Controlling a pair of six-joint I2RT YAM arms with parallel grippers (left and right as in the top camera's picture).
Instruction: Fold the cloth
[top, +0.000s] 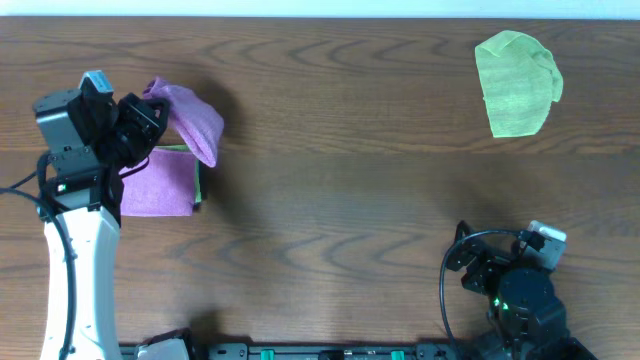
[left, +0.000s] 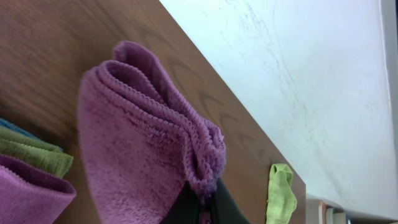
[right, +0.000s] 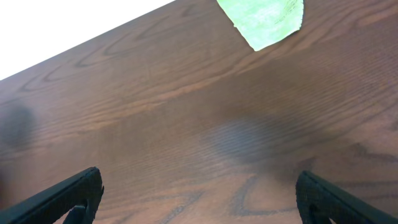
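Observation:
My left gripper (top: 150, 112) is shut on a folded purple cloth (top: 192, 118) and holds it lifted above the stack at the table's left. In the left wrist view the purple cloth (left: 137, 149) hangs doubled over, its hemmed edges pinched between the black fingers (left: 202, 208). Below it lies a stack of folded cloths (top: 160, 182), purple on top with green and blue layers showing (left: 31, 155). A crumpled light green cloth (top: 517, 82) lies at the far right; it also shows in the right wrist view (right: 264, 17). My right gripper (right: 196, 193) is open and empty over bare table.
The wooden table (top: 340, 190) runs wide between the stack and the green cloth. The right arm's base and cables (top: 510, 285) sit at the near right edge. The table's far edge meets a white wall (left: 298, 74).

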